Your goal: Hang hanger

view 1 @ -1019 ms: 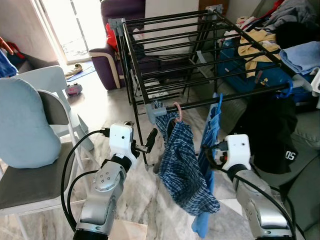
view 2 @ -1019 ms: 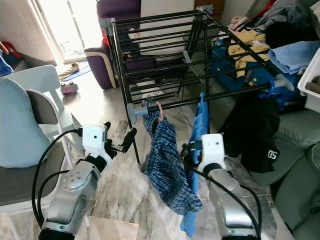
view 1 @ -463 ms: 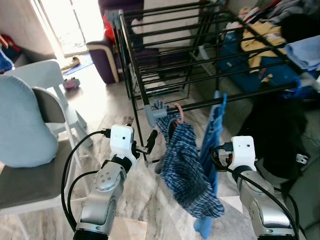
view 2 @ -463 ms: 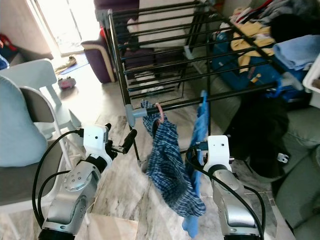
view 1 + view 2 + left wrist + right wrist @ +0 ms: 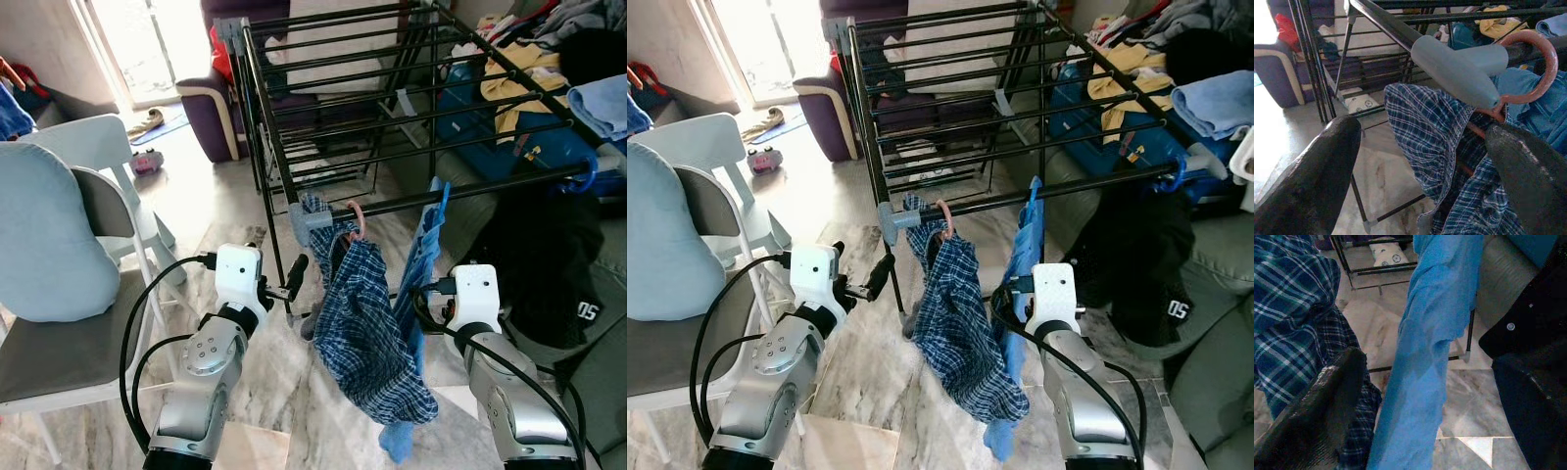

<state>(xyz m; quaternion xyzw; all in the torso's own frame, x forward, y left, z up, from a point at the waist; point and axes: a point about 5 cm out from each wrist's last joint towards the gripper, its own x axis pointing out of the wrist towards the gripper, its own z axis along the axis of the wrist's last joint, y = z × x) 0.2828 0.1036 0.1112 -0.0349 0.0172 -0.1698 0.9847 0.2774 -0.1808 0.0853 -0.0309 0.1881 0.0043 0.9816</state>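
Hanger: we find the pink hanger point(image 5: 352, 217) hooked over the front rail of the black drying rack point(image 5: 411, 108), beside the grey corner joint point(image 5: 1454, 73).
Garment: a plaid shirt point(image 5: 367, 328) hangs from it, bunched low.
Neighbour: a blue cloth point(image 5: 419, 264) hangs from the same rail, just beside the shirt.
Left gripper point(image 5: 1420, 161): fingers spread wide, empty, facing the hanger hook.
Right gripper point(image 5: 1435, 396): fingers apart, empty, with the blue cloth between them.
Surroundings: we note a white chair point(image 5: 93, 186) on the robot's left.

Silver arms, white wrist boxes, black cables.
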